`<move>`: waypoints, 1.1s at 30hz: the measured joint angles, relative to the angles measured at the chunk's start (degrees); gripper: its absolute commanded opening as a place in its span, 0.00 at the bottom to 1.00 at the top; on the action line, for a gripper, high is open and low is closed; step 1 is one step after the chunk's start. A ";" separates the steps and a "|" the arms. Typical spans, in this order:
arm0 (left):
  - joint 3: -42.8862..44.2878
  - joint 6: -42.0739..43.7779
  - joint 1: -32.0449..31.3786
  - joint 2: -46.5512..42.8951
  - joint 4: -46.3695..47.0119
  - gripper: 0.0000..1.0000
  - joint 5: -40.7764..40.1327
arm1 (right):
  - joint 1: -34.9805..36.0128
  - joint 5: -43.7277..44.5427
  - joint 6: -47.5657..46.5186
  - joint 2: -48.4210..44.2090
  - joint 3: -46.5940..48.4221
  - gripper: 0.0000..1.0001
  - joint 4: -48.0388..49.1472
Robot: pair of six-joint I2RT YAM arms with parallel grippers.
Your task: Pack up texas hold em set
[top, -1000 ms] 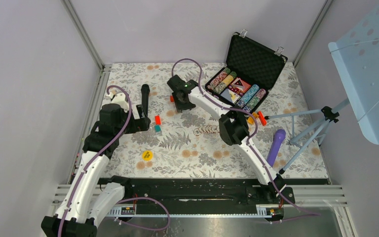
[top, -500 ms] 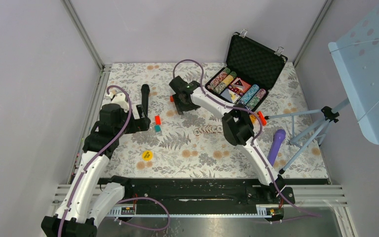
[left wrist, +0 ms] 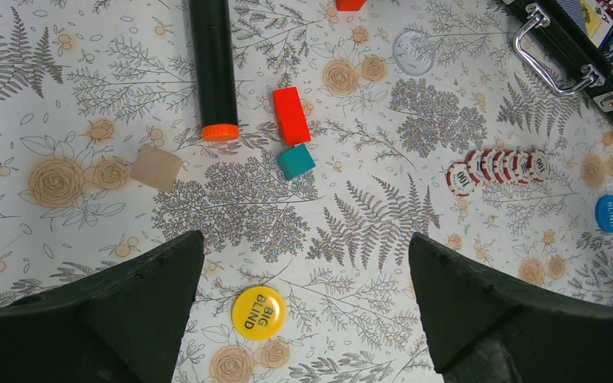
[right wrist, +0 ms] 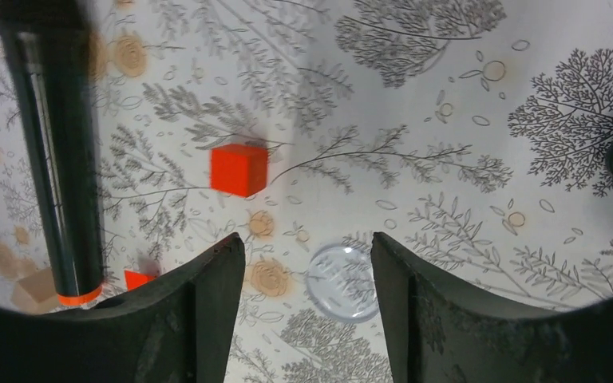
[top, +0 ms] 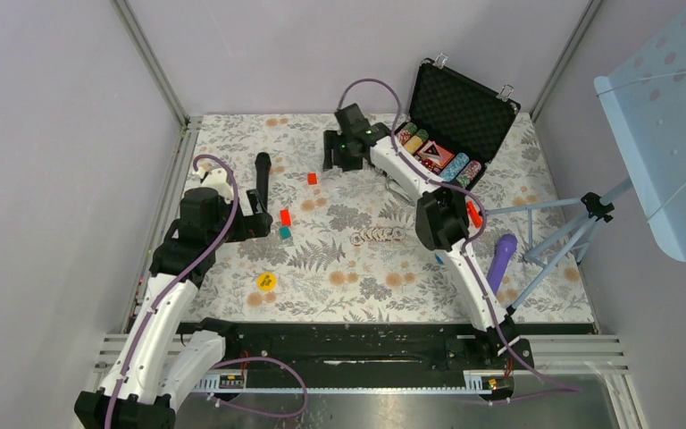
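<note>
**Overhead and wrist views.** The black briefcase (top: 463, 109) stands open at the far right of the tabletop (top: 339, 295), lid raised. Rows of striped chips (top: 454, 168) and card decks (top: 433, 154) sit in its tray.

Loose parts of the set lie outside it:
- a row of red-and-white chips (left wrist: 499, 166) near the tabletop's middle;
- a yellow "BIG BLIND" button (left wrist: 259, 312) nearer the arms;
- a blue "SMALL BLIND" button (left wrist: 611, 213) right of the chip row;
- a clear disc (right wrist: 342, 282).

The right claw (right wrist: 305, 239) hangs above the clear disc, just left of the briefcase, jaws apart and holding nothing. The left claw (left wrist: 303, 239) hangs over the left side, jaws spread wide and empty. A black microphone (left wrist: 211, 64), a red block (left wrist: 290, 115) and a teal block (left wrist: 295, 160) lie on the tabletop ahead of it.
</note>
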 measured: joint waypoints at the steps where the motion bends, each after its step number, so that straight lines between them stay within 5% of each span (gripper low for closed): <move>1: 0.00 0.00 0.00 0.00 0.00 0.99 -0.02 | -0.79 -1.55 0.61 0.72 0.07 0.64 0.15; 15: 0.00 0.00 0.00 0.02 0.00 0.99 0.00 | -0.83 -8.41 3.45 5.90 1.29 0.46 -3.58; 33: 0.00 0.00 0.00 0.00 0.00 0.99 0.07 | 3.21 0.81 -3.74 3.28 -0.85 0.44 -14.32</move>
